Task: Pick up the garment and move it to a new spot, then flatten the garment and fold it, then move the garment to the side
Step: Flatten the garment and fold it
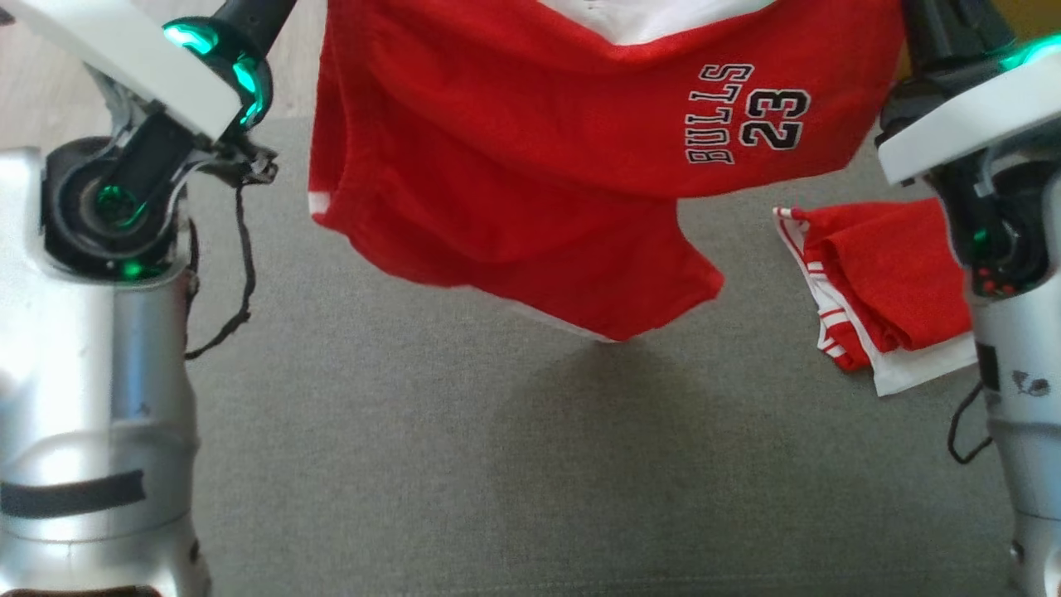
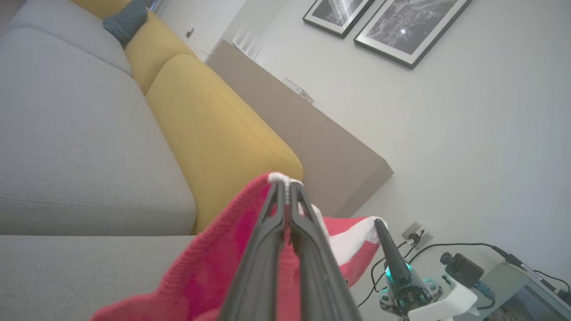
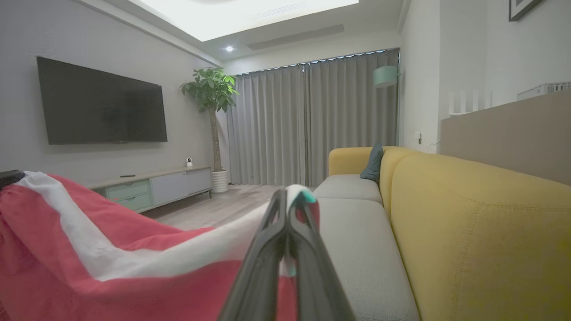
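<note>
The garment (image 1: 530, 166) is a pair of red shorts printed "BULLS 23", with a white side stripe. It hangs spread between my two arms above the grey sofa seat (image 1: 497, 464), its lowest corner just over the cushion. My left gripper (image 2: 285, 183) is shut on one end of the white side stripe (image 2: 279, 177). My right gripper (image 3: 290, 196) is shut on the other end of the garment (image 3: 111, 249), red cloth and white band draping away to its left. The right arm's finger (image 2: 384, 238) also appears in the left wrist view, pinching the white band.
A second red and white garment (image 1: 879, 290) lies folded on the seat at the right. Yellow back cushions (image 2: 214, 133) run behind the seat. My pale forearms (image 1: 99, 348) stand at both sides. A TV (image 3: 100, 104), cabinet and plant are across the room.
</note>
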### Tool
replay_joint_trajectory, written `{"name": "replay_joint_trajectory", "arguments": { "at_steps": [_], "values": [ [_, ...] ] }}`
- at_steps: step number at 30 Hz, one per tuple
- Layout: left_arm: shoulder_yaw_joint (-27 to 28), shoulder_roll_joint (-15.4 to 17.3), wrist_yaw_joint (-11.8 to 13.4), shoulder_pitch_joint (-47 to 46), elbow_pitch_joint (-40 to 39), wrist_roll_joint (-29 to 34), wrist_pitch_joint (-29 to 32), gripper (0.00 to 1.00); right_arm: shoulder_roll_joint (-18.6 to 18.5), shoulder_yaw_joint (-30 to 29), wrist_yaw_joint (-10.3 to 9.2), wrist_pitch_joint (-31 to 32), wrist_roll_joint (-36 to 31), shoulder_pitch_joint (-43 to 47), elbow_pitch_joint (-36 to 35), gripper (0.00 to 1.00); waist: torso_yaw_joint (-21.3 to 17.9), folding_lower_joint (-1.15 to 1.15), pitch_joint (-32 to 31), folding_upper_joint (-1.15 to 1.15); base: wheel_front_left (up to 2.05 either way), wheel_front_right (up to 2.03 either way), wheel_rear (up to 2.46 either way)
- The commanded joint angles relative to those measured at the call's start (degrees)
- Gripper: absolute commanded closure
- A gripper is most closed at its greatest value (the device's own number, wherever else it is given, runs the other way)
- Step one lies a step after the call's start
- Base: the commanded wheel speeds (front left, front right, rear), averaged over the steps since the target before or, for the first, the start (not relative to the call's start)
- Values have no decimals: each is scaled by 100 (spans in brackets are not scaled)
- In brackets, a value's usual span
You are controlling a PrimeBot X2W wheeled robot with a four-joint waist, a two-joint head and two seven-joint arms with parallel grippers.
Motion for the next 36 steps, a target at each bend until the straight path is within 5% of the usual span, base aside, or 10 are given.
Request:
{"name": "replay_joint_trajectory", "arguments": {
  "at_steps": [1, 5, 11, 23, 30, 36],
  "values": [
    [215, 296, 128, -233, -362, 59, 78, 100, 57, -37, -4, 204, -99, -196, -342, 100, 14, 0, 150, 0, 0, 0, 0],
    [212, 423, 281, -462, -376, 226, 101, 100, 109, 6, -4, 488, -176, -581, -327, 100, 20, 0, 533, 0, 0, 0, 0],
    [99, 585, 128, -1215, 300, 705, -247, 100, 242, 210, -4, 394, -320, -1678, 388, 100, 21, 0, 1210, 0, 0, 0, 0],
    [366, 489, -475, -3900, 2984, 1378, -2523, 100, 894, 211, -4, -1566, -1208, -4676, 3335, 100, 254, 0, 2416, 0, 0, 0, 0],
    [-58, 227, -774, -3805, 3874, 1366, -2989, 100, 1063, 122, -4, -2232, -1272, -4699, 4541, 100, 519, 0, 2691, 0, 0, 0, 0],
    [-832, 37, -793, -2941, 3834, 1074, -3188, 100, 1023, 664, -4, -2345, -1013, -3918, 5219, 100, 662, 0, 2666, 0, 0, 0, 0]
  ]
}}
